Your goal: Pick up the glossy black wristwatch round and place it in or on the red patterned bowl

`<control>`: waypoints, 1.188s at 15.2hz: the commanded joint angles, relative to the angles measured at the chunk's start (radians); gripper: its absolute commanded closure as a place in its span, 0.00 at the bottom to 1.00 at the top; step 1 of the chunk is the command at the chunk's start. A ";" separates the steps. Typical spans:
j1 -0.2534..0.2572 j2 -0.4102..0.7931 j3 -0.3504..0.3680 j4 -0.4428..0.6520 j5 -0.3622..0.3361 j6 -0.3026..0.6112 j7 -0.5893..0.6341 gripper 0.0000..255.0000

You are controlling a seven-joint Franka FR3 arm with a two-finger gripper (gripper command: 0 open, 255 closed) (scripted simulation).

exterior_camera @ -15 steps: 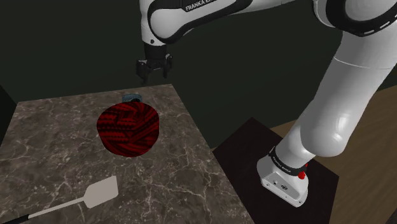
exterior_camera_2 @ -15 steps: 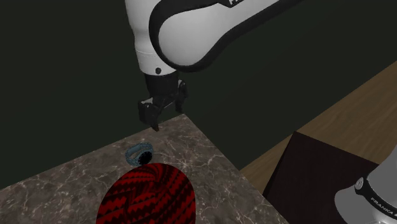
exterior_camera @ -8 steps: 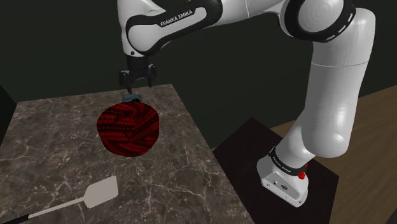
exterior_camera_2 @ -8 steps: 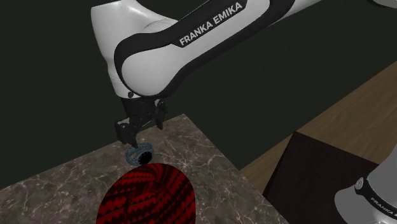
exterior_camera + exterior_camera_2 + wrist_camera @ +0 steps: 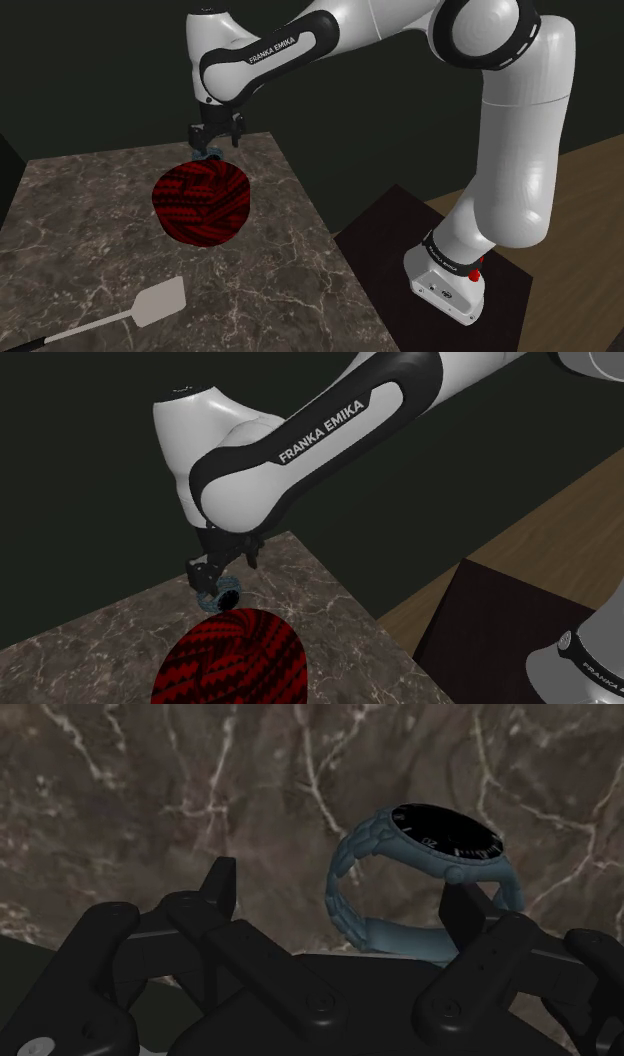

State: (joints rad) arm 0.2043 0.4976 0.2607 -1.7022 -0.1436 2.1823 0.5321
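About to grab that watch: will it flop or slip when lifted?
The wristwatch has a linked band in a closed loop, so it likely flexes but keeps shape. Rounded links look slippery; it may swivel in the gripper.

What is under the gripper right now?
The watch, blue-grey band and black dial, resting on the marble table. One finger of the open gripper covers part of the band.
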 commanded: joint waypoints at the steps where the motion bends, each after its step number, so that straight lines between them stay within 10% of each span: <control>1: 0.001 0.002 0.000 -0.001 -0.001 0.004 0.001 0.00; 6: 0.001 0.002 0.000 -0.001 -0.001 0.004 0.001 0.00; 7: 0.001 0.002 0.000 -0.002 -0.001 0.004 0.001 1.00; 18: -0.001 -0.012 0.002 0.006 0.004 -0.017 -0.002 1.00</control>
State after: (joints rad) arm 0.2043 0.4914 0.2620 -1.6969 -0.1417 2.1723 0.5315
